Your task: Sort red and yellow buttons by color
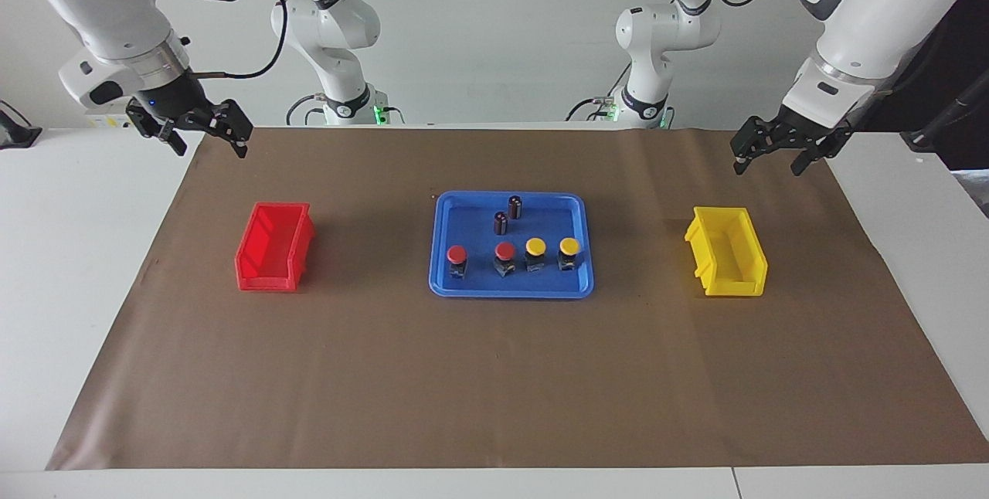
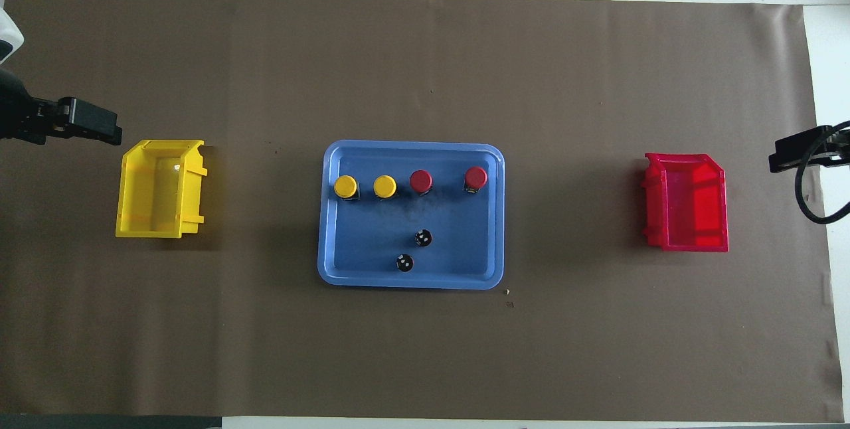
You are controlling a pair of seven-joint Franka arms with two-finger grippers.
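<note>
Buttons (image 1: 512, 258) (image 2: 410, 184) — red and yellow caps, upright.

Two dark maroon cylinders (image 1: 508, 215) with silvery tops are seen upright in a blue tray (image 1: 446, 283) at the centre of the frame, above its middle in the facing view. A brown mat (image 1: 494, 383) is spread across most of the frame, laid on a white table (image 1: 69, 252) seen at its edges.
</note>
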